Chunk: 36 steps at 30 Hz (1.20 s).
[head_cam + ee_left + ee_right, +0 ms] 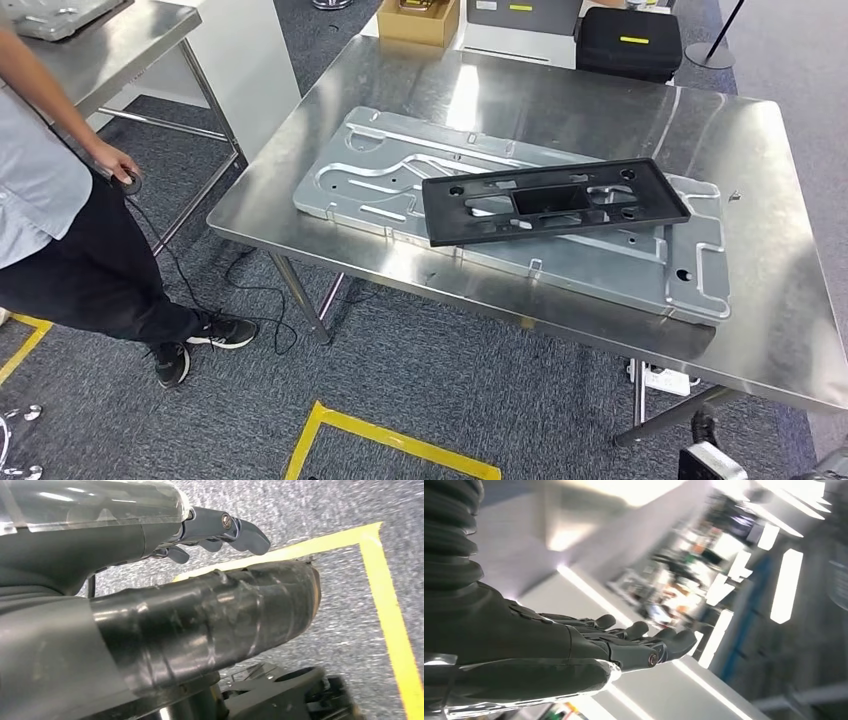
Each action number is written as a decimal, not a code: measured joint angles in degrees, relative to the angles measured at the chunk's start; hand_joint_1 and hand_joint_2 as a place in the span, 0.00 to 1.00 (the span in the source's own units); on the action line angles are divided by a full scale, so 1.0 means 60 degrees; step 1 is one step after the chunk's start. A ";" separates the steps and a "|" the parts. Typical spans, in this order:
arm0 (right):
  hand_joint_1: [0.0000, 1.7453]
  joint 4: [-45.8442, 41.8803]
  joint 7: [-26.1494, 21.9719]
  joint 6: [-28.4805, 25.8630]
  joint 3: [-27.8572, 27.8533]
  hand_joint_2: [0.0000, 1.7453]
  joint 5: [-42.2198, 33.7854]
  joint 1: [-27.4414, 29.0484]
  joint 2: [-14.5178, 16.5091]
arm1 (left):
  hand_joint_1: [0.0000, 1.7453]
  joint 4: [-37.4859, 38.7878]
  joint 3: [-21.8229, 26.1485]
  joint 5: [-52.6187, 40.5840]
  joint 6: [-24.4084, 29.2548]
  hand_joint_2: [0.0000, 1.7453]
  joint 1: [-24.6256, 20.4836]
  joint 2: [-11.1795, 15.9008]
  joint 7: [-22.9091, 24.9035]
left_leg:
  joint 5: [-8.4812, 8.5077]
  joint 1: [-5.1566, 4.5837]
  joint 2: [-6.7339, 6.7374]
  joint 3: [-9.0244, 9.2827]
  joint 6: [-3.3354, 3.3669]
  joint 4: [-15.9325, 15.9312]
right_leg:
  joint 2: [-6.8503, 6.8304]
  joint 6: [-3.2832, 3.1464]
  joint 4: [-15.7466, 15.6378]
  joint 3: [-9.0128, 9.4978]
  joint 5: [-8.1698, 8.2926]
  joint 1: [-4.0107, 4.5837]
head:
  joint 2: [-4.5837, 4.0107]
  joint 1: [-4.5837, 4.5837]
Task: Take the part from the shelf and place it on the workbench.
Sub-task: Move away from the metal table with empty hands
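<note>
The left hand (220, 530) hung over the grey carpet beside a yellow floor line (395, 620), and its fingers (250, 532) lay loosely apart and held nothing. The right hand (624, 645) was likewise empty, its fingers (674, 642) spread in open air before blurred lights. Farther off, the black part (555, 200) lay flat on the steel tabletop (780, 320), resting askew across a grey metal plate (400, 170), which suggested it had already been delivered. A person (60, 200) stood at the tabletop's left, and a black case (630, 40) sat beyond the tabletop.
</note>
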 joint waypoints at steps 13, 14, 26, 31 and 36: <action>0.00 0.2152 -0.0357 0.0060 -0.1444 1.00 -0.0246 -0.0498 -0.0015 | 0.00 0.0000 0.0000 0.0002 0.0004 0.00 -0.0024 0.0017 0.0059 | 0.0974 -0.0041 0.0026 0.1243 0.0568 -0.2432 | 0.0026 0.0449 0.0342 -0.0357 0.0064 -0.0041 | 0.0000 0.0020; 0.00 0.2208 -0.0366 0.0089 -0.1479 1.00 -0.0254 -0.0509 -0.0017 | 0.00 0.0000 0.0000 0.0003 0.0004 0.00 -0.0029 0.0020 0.0058 | 0.1020 -0.0044 0.0033 0.1185 0.0611 -0.2431 | 0.0035 0.0468 0.0643 -0.0462 -0.0251 -0.0043 | 0.0000 0.0028; 0.00 0.2072 -0.0441 0.0784 -0.1211 0.00 -0.1011 -0.0426 0.0000 | 0.00 0.0000 -0.0004 0.0102 0.0004 0.00 -0.0025 0.0048 -0.0007 | 0.1004 -0.0069 0.0007 0.0050 0.0150 -0.1533 | 0.0041 0.0015 -0.0257 0.0773 -0.0501 -0.0040 | 0.0000 0.0019; 0.00 0.1632 -0.0456 0.1229 -0.0843 0.00 -0.1357 -0.0202 0.0000 | 0.00 0.0000 -0.0004 0.0155 0.0004 0.00 0.0006 0.0049 -0.0123 | 0.0079 -0.0003 -0.0001 -0.0314 -0.0006 0.0388 | 0.0005 -0.0027 -0.0178 0.0359 -0.0257 -0.0003 | 0.0000 -0.0001; 0.00 0.1219 -0.0459 0.1227 -0.0626 0.00 -0.1513 -0.0023 0.0004 | 0.00 0.0000 -0.0004 0.0206 0.0011 0.00 -0.0011 0.0052 -0.0158 | 0.0737 -0.0049 -0.0016 0.1476 0.0189 -0.2360 | 0.0005 0.0128 -0.0004 0.0208 -0.0138 0.0030 | 0.0000 0.0003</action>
